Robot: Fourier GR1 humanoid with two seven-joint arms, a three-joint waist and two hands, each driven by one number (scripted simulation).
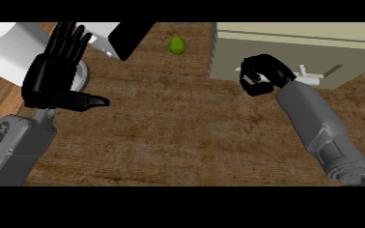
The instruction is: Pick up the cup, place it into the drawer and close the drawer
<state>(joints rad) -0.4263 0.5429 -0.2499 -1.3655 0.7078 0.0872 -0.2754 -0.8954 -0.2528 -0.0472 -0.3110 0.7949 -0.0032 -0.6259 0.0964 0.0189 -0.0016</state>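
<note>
My right hand is curled, and bits of a white drawer handle show between its fingers; most of it is hidden. The hand is at the front of the closed drawer of a beige cabinet at the upper right. Part of the white handle shows just right of the hand. My left hand stays open at the left edge, fingers up and thumb pointing right, holding nothing.
A green oval fruit lies on the wooden counter at the top centre. A white appliance with a black panel sits at the upper left behind my left hand.
</note>
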